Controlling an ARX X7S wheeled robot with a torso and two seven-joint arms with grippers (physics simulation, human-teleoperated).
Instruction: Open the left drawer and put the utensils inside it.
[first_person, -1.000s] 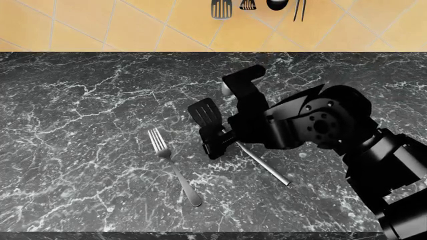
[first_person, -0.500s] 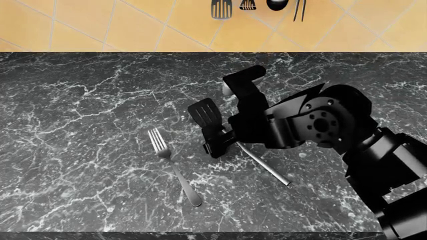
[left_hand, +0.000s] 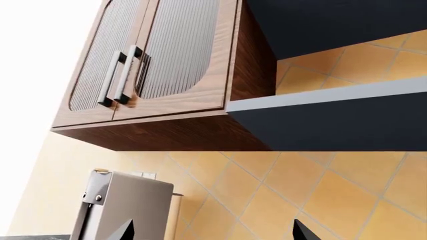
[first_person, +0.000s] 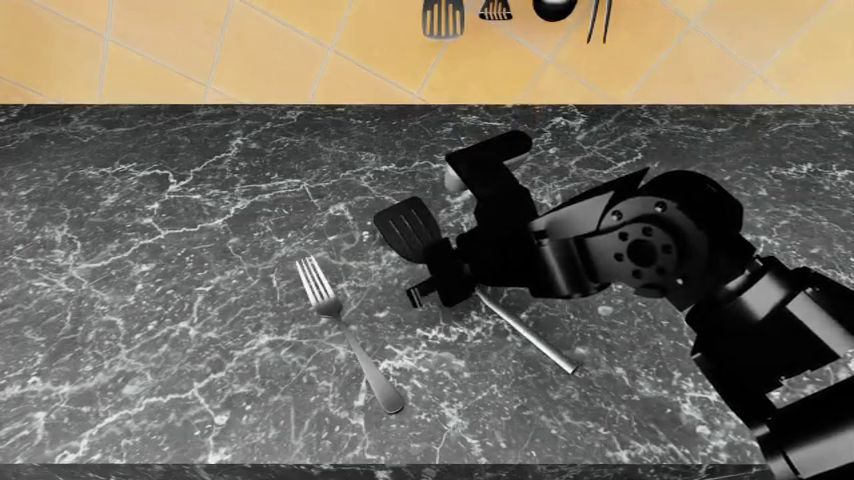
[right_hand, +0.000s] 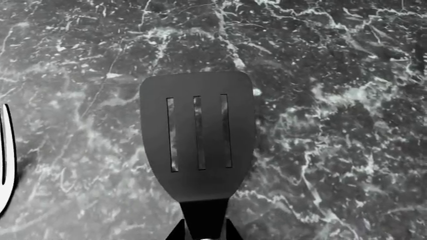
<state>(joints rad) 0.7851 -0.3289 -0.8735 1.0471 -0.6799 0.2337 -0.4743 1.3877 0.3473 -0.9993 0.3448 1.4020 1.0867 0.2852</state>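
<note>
One gripper (first_person: 430, 283), the right, we see clamped on the spatula (first_person: 411, 228) at the neck, just below its slotted blade. We judge the tool light, stiff and slippery along its thin handle. The fork (first_person: 346, 331) lies just beside it on the marble counter (first_person: 160, 250), amid open room. The left gripper's state we cannot tell.

one fork (first_person: 344, 330), one slotted spatula (first_person: 410, 228), four small hanging tools (first_person: 513, 14), two cabinet doors (left_hand: 155, 55)
</note>
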